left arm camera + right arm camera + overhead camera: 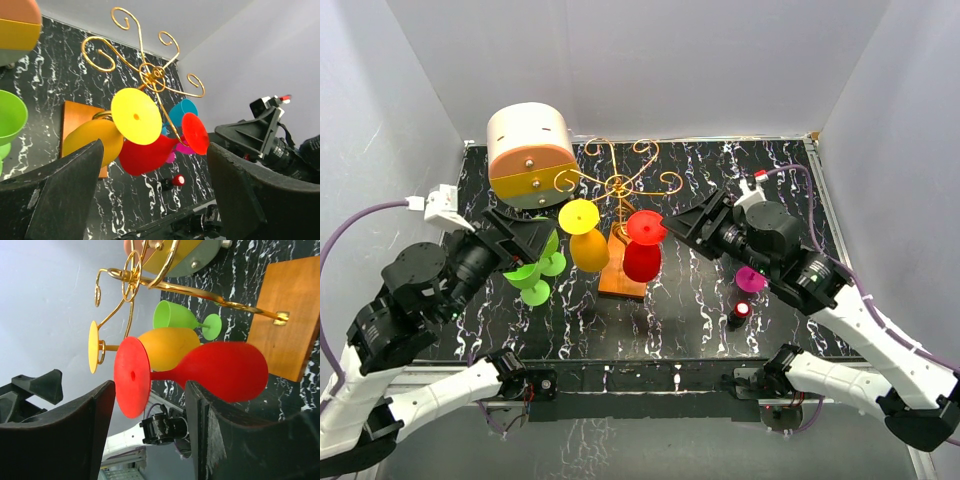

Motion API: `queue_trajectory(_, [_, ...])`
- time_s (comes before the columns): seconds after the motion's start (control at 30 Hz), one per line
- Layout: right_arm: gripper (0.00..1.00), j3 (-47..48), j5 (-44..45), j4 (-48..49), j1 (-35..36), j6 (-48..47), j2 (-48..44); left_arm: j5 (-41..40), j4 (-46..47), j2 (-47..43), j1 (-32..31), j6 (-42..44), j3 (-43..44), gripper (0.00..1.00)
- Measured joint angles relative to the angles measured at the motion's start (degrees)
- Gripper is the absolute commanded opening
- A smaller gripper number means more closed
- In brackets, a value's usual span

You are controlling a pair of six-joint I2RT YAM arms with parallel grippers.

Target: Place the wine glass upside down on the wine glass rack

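Blunt black fingers (60, 440) of the right gripper (150, 387) fill the near edge of its wrist view, spread wide w/ nothing btwn them. The left gripper (155, 150) is likewise wide and empty.

The red wine glass (220, 371), matte and smooth w/ an egg-shaped bowl, hangs upside down on the wine glass rack (131, 282). Its flat round foot is up, caught in a thin gold wire scroll. A yellow wine glass (165, 347) hangs inverted just beside it.

The rack's post stands on a flat orange rectangular base, approx mid worktop (720, 180), which is black w/ white veining. Green glasses (535, 280) stand near the left gripper. A cream-&-orange drum box (528, 150) sits behind the rack.

Left wrist view shows a teal glass (181, 112) behind the red one; top view hides it. Top view shows a magenta glass (751, 279) by the right arm.
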Motion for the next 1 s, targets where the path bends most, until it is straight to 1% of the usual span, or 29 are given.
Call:
queue_trajectory(0.13, [0.64, 0.0, 2.5, -2.9, 0.0, -1.7, -2.4, -2.1, -2.9, -1.4, 0.0, 1.0, 1.3, 0.84])
queue_trajectory(0.3, [0.65, 0.5, 8.1, -8.0, 0.0, -5.3, -4.8, -3.8, -6.3, -1.6, 0.0, 3.3, 2.4, 0.86])
queue_trajectory(0.57, [0.65, 8.9, 24.3, -21.3, 0.0, -14.5, -5.6, -5.5, -11.3, -1.5, 0.0, 5.5, 2.1, 0.88])
queue_trajectory(0.7, [0.64, 11.1, 34.5, -27.0, 0.0, -18.8, -4.9, -7.0, -13.4, -1.2, 0.0, 5.7, 1.1, 0.89])
queue_trajectory(0.8, [0.64, 10.9, 39.8, -30.3, 0.0, -20.7, -2.6, -7.9, -14.8, -0.7, 0.0, 5.8, 0.2, 0.89])
queue_trajectory(0.9, [0.64, 9.4, 42.6, -31.6, 0.0, -21.9, 0.2, -8.4, -15.5, -0.2, 0.0, 5.8, 0.1, 0.89])
queue_trajectory(1.0, [0.62, 6.7, 43.4, -32.1, 0.0, -22.8, 3.2, -8.8, -15.6, -0.3, 0.0, 5.8, 0.0, 0.89])
